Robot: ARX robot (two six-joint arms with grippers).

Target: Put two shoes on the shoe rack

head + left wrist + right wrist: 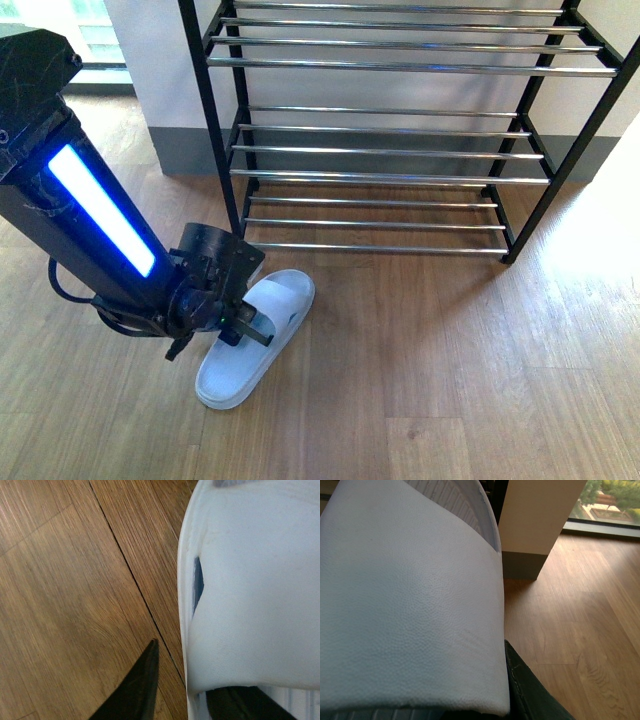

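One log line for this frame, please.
stage: pre-grasp | left gripper: jaws open astride slipper strap, on floor | right wrist view: second slipper close-up, hold unclear | shoe rack: no shoes visible

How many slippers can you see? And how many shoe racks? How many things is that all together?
Slippers: 2 (slipper on the floor, slipper in the right wrist view)
Shoe racks: 1 (shoe rack)
Total: 3
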